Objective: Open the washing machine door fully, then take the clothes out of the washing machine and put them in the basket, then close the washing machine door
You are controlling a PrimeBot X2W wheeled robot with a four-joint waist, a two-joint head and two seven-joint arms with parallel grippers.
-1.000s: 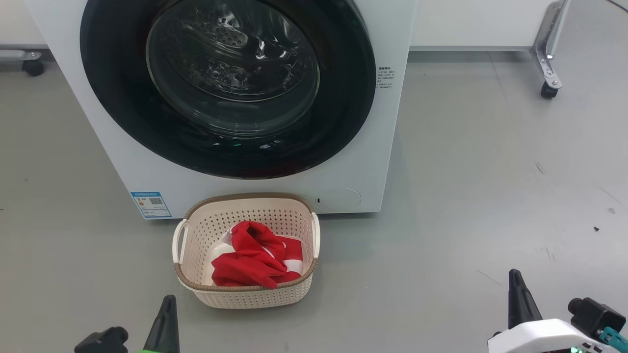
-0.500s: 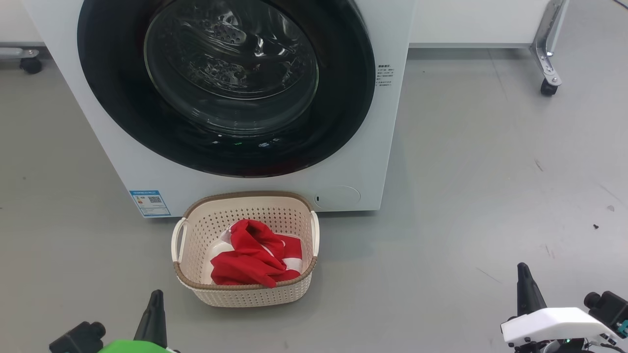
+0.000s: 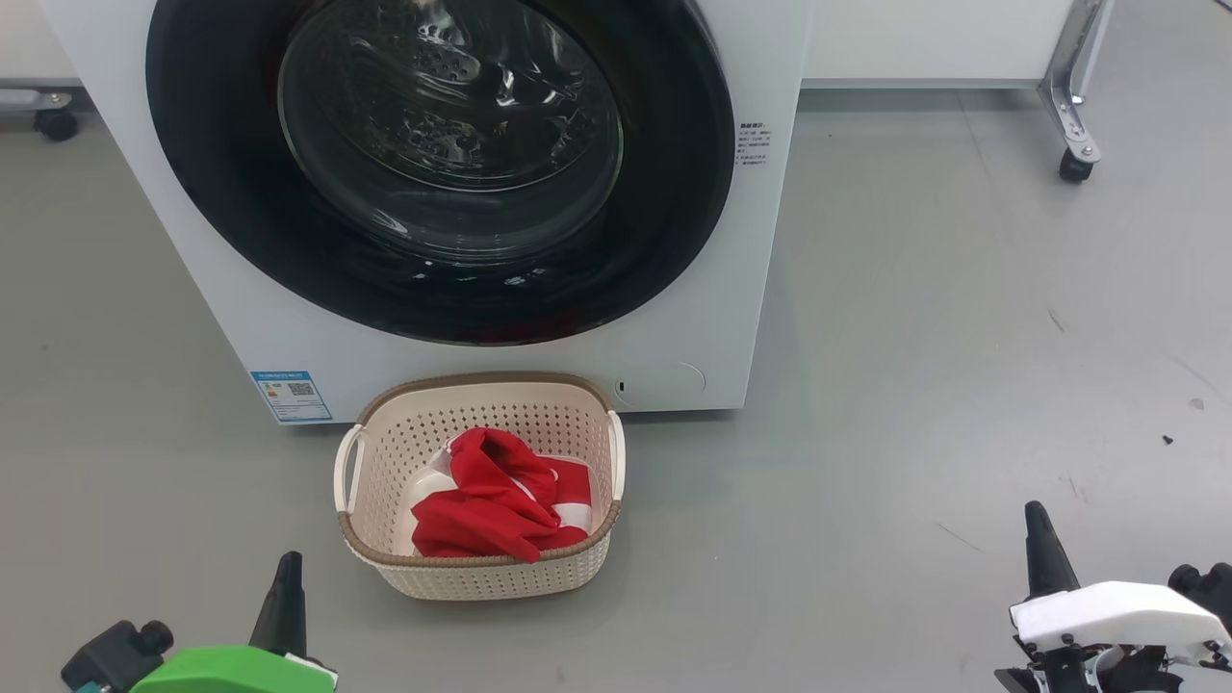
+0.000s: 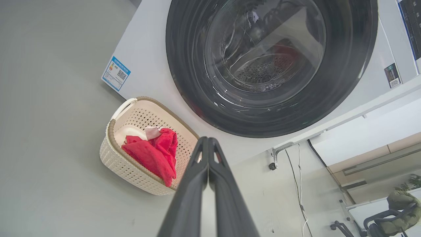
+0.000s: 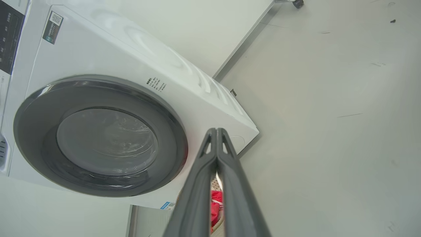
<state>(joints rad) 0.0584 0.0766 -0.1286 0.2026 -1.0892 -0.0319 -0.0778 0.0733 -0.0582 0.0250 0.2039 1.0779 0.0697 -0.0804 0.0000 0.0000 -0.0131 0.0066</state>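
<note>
The white washing machine [image 3: 731, 289] stands ahead with its round black-rimmed door [image 3: 674, 192] shut flat against the front. On the floor before it sits the cream basket [image 3: 385, 452], and the red and white clothes [image 3: 491, 510] lie inside. My left gripper [image 3: 287, 563] is low at the left, shut, with nothing in it, short of the basket. My right gripper [image 3: 1037, 515] is low at the right, shut and empty. The left wrist view shows the fingertips [image 4: 208, 141] pressed together beside the basket [image 4: 121, 164]. In the right wrist view the fingertips [image 5: 216, 131] meet before the door [image 5: 171, 138].
Grey floor spreads to the right of the machine. A metal frame leg on a castor [image 3: 1073, 166] stands at the far right, another castor [image 3: 53, 123] at the far left. A blue sticker [image 3: 291, 396] marks the machine's lower left corner.
Both grippers have drawn outward in the head view. The whole head picture has shifted slightly. Door, basket and clothes stay as they were.
</note>
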